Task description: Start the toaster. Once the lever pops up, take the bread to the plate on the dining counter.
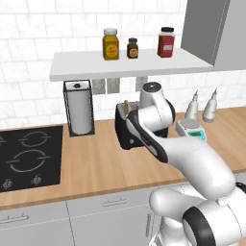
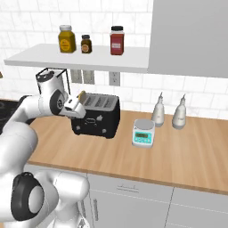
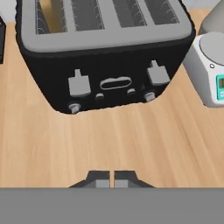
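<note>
My gripper (image 3: 111, 178) was shut on nothing, near the toaster (image 3: 105, 52) front; bread (image 3: 51, 16) sat in the left slot; closed fingers could slip off the lever (image 3: 79, 83).

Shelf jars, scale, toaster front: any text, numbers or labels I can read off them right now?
None can be read.
Yellow jar: label, blurred.
Small jar: label, blurred.
Red jar: label, blurred.
Scale: display, too small to read.
Toaster: levers and knobs on its front, no lettering.
</note>
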{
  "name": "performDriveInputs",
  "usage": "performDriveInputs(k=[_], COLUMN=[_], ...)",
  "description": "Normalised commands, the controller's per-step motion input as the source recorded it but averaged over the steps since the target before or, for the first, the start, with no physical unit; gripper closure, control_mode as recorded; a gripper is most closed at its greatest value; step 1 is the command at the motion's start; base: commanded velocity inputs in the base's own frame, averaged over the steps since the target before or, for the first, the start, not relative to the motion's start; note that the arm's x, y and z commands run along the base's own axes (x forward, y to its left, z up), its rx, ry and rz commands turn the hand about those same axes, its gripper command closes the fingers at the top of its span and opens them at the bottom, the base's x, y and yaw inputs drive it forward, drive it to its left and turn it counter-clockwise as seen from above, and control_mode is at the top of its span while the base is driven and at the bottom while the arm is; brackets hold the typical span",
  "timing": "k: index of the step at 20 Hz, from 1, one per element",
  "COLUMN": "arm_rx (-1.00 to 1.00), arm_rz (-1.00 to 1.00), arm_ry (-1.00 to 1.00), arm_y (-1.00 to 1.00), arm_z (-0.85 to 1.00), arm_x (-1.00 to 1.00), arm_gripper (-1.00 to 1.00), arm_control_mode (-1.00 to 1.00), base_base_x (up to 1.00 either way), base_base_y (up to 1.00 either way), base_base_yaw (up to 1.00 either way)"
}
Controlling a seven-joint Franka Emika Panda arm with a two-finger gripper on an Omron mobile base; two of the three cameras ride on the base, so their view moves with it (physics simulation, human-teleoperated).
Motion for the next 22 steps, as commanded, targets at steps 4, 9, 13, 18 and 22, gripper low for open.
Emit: performDriveInputs(k=[4,9,13,18,22], arm_rx=[0.0,0.0,0.0,0.0,0.0], arm_rz=[0.0,-0.01,0.0,0.0,0.04], arm_ry=[0.0,0.0,0.0,0.01,0.01], arm_y=[0.13,0.08,0.0,0.0,0.0], arm_z=[-0.13,-0.12,-0.14,-0.11,-0.14], arm_x=[0.26,0.22,0.2,0.34,0.29], arm_gripper=[1.0,1.0,1.0,1.0,1.0], arm_control_mode=[-1.0,-1.0,-1.0,-1.0,-1.0], base_base_x=[0.0,0.0,0.0,0.0,0.0], base_base_y=[0.0,0.0,0.0,0.0,0.0], base_base_yaw=[0.0,0.0,0.0,0.0,0.0])
